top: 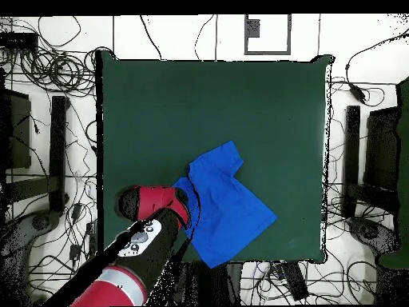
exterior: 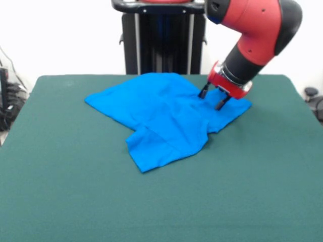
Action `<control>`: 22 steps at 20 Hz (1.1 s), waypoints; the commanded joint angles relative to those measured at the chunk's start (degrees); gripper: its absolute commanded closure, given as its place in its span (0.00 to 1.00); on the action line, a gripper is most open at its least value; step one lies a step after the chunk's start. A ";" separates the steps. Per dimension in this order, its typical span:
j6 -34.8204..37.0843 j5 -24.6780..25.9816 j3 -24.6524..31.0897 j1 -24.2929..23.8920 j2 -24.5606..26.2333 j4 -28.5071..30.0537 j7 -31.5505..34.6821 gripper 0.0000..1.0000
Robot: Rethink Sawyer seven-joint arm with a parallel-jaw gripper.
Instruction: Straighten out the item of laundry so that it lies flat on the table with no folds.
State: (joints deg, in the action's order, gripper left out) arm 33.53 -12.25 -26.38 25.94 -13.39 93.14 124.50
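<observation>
While mostly spread on the bench, T-shirt still rumpled — one sleeve folded, creases left. Tool parted, tips down on cloth near far edge — gripping nothing yet.

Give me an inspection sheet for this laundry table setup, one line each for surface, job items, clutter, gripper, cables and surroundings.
Surface: dark green table, bare apart from the shirt.
Job's things: blue T-shirt lies near the robot's side of the table, rumpled, with creases and a folded flap toward the camera in the front view; not flat.
Clutter: nothing seen on the tabletop.
Grippers: gripper is down at the shirt's edge, two dark fingers apart, tips at the cloth; whether they pinch fabric cannot be told.
Cables: many loose cables on the floor round the table in the overhead view.
Surroundings: black pedestal behind the table, white wall, dark equipment at the sides.
</observation>
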 commanded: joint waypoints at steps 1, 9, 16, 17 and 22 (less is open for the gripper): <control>-4.81 -5.88 2.21 1.92 3.48 -0.61 19.46 0.00; -5.41 -9.19 3.31 1.96 3.56 -0.74 19.19 0.00; -4.24 -12.51 4.35 2.57 3.25 -0.98 19.65 0.00; -4.10 -12.95 4.63 2.54 3.10 -0.95 19.68 0.00; -3.52 -14.80 6.09 2.16 2.37 -0.73 19.47 0.00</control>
State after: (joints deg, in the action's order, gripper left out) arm 33.61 -19.49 -28.22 26.56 -11.93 93.41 124.50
